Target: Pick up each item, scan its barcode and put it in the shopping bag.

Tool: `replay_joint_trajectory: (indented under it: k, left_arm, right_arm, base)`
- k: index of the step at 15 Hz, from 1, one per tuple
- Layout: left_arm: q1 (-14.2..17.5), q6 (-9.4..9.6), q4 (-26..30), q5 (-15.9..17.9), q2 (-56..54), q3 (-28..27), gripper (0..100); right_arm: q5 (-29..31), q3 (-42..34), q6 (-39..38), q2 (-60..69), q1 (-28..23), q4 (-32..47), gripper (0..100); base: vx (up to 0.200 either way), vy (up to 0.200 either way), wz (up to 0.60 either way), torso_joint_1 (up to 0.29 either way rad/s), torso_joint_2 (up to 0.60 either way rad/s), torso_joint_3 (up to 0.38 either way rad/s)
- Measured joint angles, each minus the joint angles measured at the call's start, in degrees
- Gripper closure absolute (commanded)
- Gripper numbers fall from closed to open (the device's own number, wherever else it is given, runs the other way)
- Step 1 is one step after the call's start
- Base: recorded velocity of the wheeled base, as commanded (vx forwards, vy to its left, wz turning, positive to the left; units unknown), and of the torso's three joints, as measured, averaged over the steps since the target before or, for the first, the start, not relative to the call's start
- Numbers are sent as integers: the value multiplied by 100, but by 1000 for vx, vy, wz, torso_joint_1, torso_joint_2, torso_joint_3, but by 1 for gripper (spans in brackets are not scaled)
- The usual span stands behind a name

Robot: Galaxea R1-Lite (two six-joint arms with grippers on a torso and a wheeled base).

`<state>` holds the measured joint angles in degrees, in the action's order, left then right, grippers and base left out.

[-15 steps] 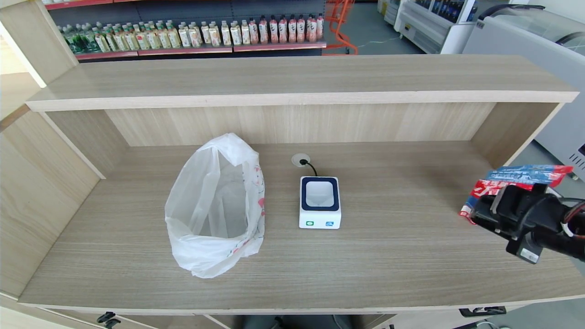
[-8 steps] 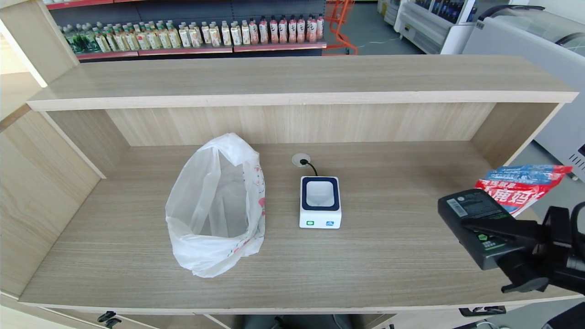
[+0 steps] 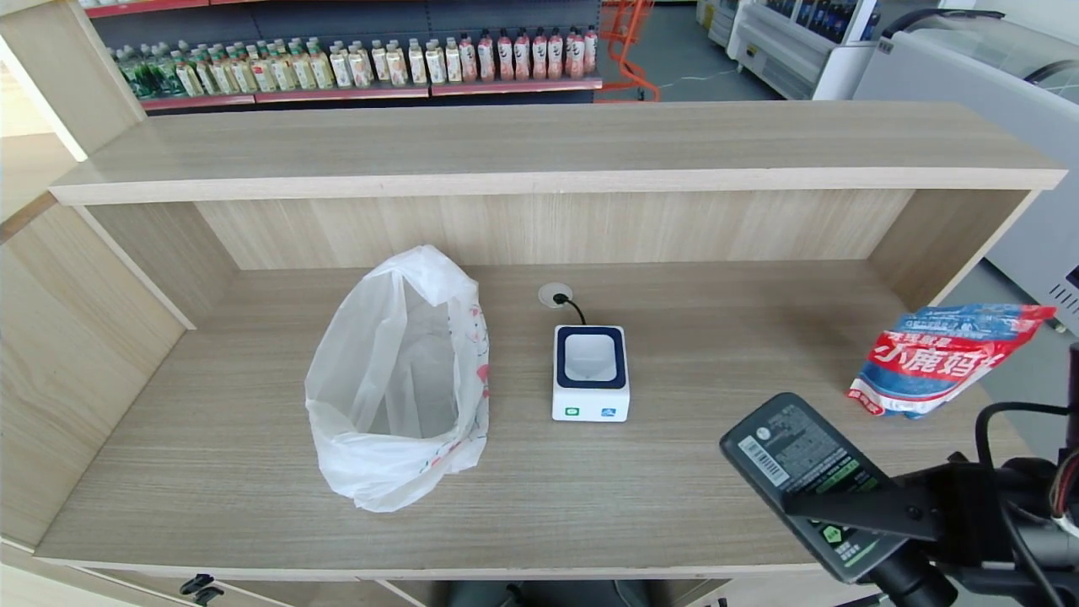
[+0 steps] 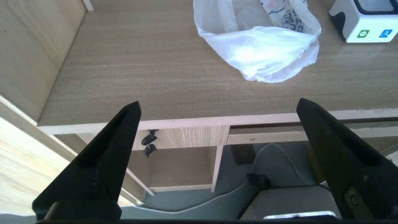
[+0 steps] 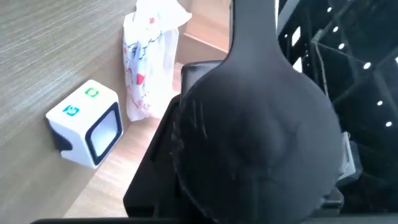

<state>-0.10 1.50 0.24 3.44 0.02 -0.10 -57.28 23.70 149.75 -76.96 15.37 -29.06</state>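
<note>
black packet (image 3: 788,447) partly hidden behind right gripper (image 3: 822,508)

I note a white barcode sticker (image 3: 765,448) on the black pack (image 3: 822,470); large white characters on the snack bag (image 3: 936,364), across its red band; green and blue square icons on the scanner (image 3: 590,375) front. Finer print is illegible.

Wooden desk (image 3: 716,472): white plastic shopping bag (image 3: 396,379) left, white box-shaped scanner (image 3: 590,373) right of it, red-and-blue snack pouch (image 3: 944,358) at far right edge. Black flat pack (image 3: 788,451) in right end effector (image 3: 851,510), over front-right corner.
</note>
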Motion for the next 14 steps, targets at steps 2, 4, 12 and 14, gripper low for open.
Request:
replay_joint_trajectory:
  k: [2, 4, 12, 14]
  left_arm:
    - [0, -2, 2, 0, 0, 0, 0]
    - [0, 0, 2, 0, 0, 0, 0]
    - [0, 0, 2, 0, 0, 0, 0]
    - [0, 0, 0, 0, 0, 0, 0]
  right_arm:
    - [-134, 199, 145, -400, 780, -260, 100]
    - [-197, 574, 197, -859, 1331, -657, 100]
    - [-433, 880, 219, -1714, 1698, -846, 100]
    - [-455, 920, 219, -1808, 1704, -851, 100]
  base:
    - [0, 0, 0, 0, 0, 0]
    - [0, 0, 0, 0, 0, 0]
    - [0, 0, 0, 0, 0, 0]
    - [0, 0, 0, 0, 0, 0]
